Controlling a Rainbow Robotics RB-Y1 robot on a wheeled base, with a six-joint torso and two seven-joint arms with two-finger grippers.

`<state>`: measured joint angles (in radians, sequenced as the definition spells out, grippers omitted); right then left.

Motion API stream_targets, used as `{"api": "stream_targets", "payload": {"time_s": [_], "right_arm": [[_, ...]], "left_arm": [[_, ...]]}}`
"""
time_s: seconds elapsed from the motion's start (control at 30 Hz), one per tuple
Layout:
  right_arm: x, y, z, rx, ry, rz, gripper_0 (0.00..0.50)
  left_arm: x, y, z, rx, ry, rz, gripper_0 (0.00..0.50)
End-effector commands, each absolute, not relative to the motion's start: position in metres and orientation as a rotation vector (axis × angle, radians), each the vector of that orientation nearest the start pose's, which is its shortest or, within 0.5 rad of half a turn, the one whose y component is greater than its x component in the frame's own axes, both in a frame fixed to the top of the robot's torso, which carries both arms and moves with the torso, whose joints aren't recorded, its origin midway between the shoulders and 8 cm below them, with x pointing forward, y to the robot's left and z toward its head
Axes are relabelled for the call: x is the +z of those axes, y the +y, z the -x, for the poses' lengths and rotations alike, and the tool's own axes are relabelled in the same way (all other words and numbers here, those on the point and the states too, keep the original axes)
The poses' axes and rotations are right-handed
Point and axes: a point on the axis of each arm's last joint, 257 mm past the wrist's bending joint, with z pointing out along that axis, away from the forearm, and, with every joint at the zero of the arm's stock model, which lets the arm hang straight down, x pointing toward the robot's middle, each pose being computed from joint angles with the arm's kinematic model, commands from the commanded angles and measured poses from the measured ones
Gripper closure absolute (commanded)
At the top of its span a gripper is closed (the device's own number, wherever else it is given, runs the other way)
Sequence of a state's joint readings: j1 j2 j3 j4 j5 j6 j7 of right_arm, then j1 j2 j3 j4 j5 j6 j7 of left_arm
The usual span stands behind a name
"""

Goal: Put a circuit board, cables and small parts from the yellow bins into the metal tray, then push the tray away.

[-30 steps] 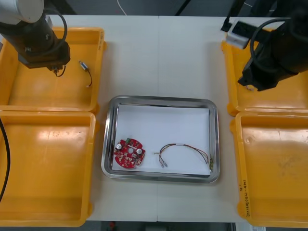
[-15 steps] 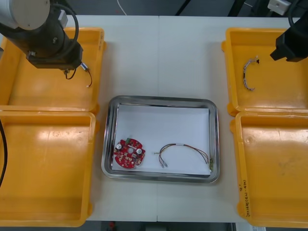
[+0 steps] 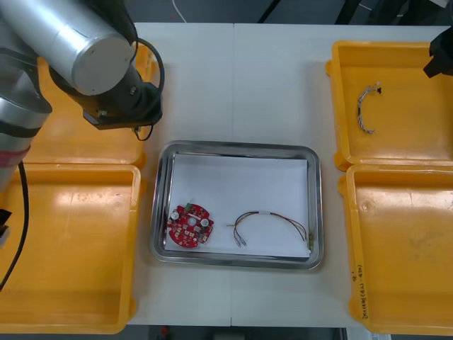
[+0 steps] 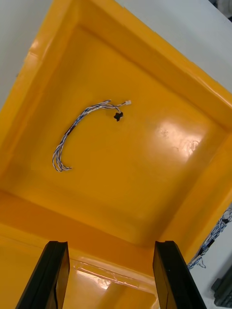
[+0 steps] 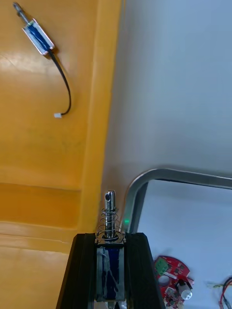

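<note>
My left gripper (image 5: 110,239) is shut on a small metal part (image 5: 109,212), a blue body with a spring and pin that stick out past the fingertips. It hangs over the right rim of the far left yellow bin (image 3: 64,145), close to the far left corner of the metal tray (image 3: 237,147). A round red circuit board (image 3: 190,225) and a red and yellow cable (image 3: 272,224) lie in the tray. My right gripper (image 4: 112,275) is open above the far right bin (image 3: 403,145), well back from a twisted blue and white cable (image 4: 79,130).
Another small metal part (image 5: 36,35) with a black lead lies in the far left bin. A tiny black piece (image 4: 117,116) sits beside the blue and white cable. The near left bin (image 3: 71,248) and the near right bin (image 3: 403,248) flank the tray.
My left arm has swung right and toward the tray, carrying the small metal part. My right arm has pulled back to the right edge, uncovering the blue and white cable.
</note>
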<state>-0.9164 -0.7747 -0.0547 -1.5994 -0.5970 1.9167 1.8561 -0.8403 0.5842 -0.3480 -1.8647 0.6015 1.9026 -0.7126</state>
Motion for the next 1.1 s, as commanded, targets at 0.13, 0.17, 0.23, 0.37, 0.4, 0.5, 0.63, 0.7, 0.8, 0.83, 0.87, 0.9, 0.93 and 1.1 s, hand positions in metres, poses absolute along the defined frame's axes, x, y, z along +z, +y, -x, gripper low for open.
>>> {"api": "stream_targets", "payload": {"time_s": [0.13, 0.17, 0.23, 0.37, 0.4, 0.5, 0.63, 0.7, 0.8, 0.83, 0.87, 0.9, 0.93, 1.1], "right_arm": [[0.016, -0.375, -0.547, -0.330, 2.477, 0.388, 0.000], [0.015, -0.375, -0.549, -0.321, 2.486, 0.371, 0.000], [0.014, -0.374, -0.552, -0.303, 2.495, 0.340, 0.000], [0.010, -0.369, -0.555, -0.230, 2.508, 0.243, 0.000], [0.007, -0.367, -0.555, -0.217, 2.512, 0.225, 0.000], [0.000, -0.363, -0.556, -0.160, 2.520, 0.141, 0.000], [-0.008, -0.359, -0.558, -0.149, 2.527, 0.061, 0.000], [-0.015, -0.355, -0.559, -0.134, 2.538, 0.034, 0.000], [-0.030, -0.345, -0.559, -0.089, 2.558, 0.002, 0.000], [-0.034, -0.341, -0.559, -0.078, 2.562, 0.001, 0.000], [-0.039, -0.336, -0.559, -0.063, 2.569, -0.002, 0.000], [-0.042, -0.334, -0.559, -0.059, 2.574, -0.004, 0.000], [-0.045, -0.331, -0.559, -0.058, 2.578, -0.005, 0.000], [-0.065, -0.319, -0.558, -0.038, 2.607, -0.014, 0.000]], "left_arm": [[-0.140, 0.119, -0.480, -0.084, 2.594, 0.055, 0.499], [-0.144, 0.115, -0.477, -0.080, 2.599, 0.039, 0.500], [-0.150, 0.108, -0.474, -0.077, 2.605, 0.016, 0.499], [-0.166, 0.098, -0.469, -0.063, 2.629, -0.012, 0.500], [-0.169, 0.097, -0.468, -0.061, 2.632, -0.019, 0.499], [-0.182, 0.092, -0.466, -0.056, 2.641, -0.021, 0.500], [-0.203, 0.089, -0.467, -0.057, 2.639, -0.024, 0.499], [-0.211, 0.087, -0.468, -0.054, 2.636, -0.028, 0.499], [-0.221, 0.086, -0.470, -0.059, 2.639, -0.020, 0.498], [-0.223, 0.084, -0.471, -0.063, 2.638, -0.022, 0.500], [-0.227, 0.085, -0.472, -0.059, 2.639, -0.021, 0.499], [-0.230, 0.084, -0.473, -0.059, 2.637, -0.020, 0.499], [-0.233, 0.084, -0.475, -0.058, 2.637, -0.017, 0.499], [-0.246, 0.084, -0.480, -0.062, 2.625, -0.009, 0.497]]}}
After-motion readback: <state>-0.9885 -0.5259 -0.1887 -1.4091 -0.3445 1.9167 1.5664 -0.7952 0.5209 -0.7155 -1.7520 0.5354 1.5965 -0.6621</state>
